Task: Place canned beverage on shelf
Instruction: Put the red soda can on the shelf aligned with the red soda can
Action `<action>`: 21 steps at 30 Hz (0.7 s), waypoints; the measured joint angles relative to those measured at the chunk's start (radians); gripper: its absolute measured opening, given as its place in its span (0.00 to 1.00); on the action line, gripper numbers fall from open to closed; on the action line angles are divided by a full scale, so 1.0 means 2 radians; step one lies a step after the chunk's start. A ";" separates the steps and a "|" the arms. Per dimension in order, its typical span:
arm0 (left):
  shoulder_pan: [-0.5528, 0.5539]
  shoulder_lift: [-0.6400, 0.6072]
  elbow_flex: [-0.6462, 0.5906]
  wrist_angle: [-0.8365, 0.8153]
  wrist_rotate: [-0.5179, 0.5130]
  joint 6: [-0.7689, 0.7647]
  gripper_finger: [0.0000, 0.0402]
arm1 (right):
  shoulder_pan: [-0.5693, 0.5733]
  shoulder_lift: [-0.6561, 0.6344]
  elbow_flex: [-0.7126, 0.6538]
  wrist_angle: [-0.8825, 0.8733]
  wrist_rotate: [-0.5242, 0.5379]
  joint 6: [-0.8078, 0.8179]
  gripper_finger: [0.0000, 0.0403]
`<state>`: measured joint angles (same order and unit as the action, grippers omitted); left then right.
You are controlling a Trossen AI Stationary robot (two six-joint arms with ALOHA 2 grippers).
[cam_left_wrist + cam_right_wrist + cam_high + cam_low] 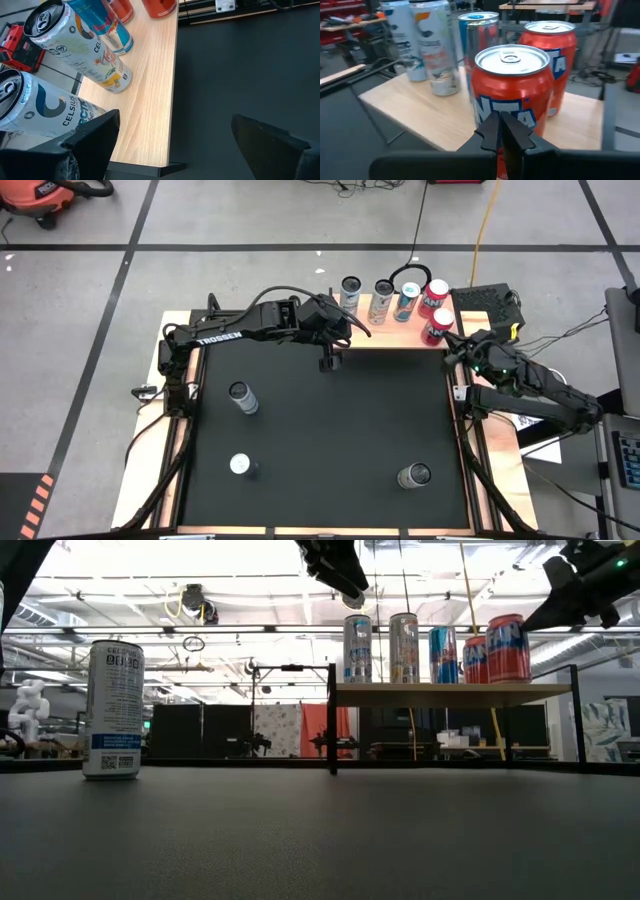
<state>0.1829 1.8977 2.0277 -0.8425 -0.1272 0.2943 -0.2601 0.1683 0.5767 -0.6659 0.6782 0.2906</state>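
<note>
The light wooden shelf (398, 330) stands at the table's far edge and carries several cans: two white ones (35, 107) (85, 47), a blue one (407, 298) and two red ones (512, 85) (551, 55). My left gripper (175, 150) hangs open above the shelf's near left corner with nothing between its fingers. My right gripper (500, 134) is shut and points at the nearer red can from the table's right. Three more cans stand upright on the black mat (241, 396) (240, 465) (414, 475). My right gripper's shut fingertips (492, 131) stand close in front of the nearer red can's side (520, 117), below its rim. Whether they touch it, I cannot tell. The can stands upright on the shelf.
The shelf rests on thin black legs (332, 720) with open space beneath it. A black box (488, 300) and cables lie beyond the table's far right corner. A tall white can (112, 708) shows at the left of the low view.
</note>
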 joint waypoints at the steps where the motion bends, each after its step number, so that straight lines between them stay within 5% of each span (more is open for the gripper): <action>1: 0.000 0.000 0.000 0.000 0.000 0.000 0.96 | 0.000 0.003 0.000 0.001 0.008 -0.002 0.00; 11: 0.000 0.000 0.000 0.003 0.000 0.000 0.96 | 0.000 0.025 0.000 0.002 0.027 -0.003 0.00; 16: 0.000 0.000 0.000 0.002 0.000 0.000 0.96 | 0.000 0.024 0.000 0.001 -0.052 0.009 0.00; 21: 0.000 0.000 0.000 0.002 0.000 0.000 0.96 | 0.000 0.024 0.000 0.001 -0.063 0.011 0.00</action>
<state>0.1829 1.8977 2.0277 -0.8391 -0.1274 0.2951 -0.2600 0.2169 0.5770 -0.6630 0.5529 0.3125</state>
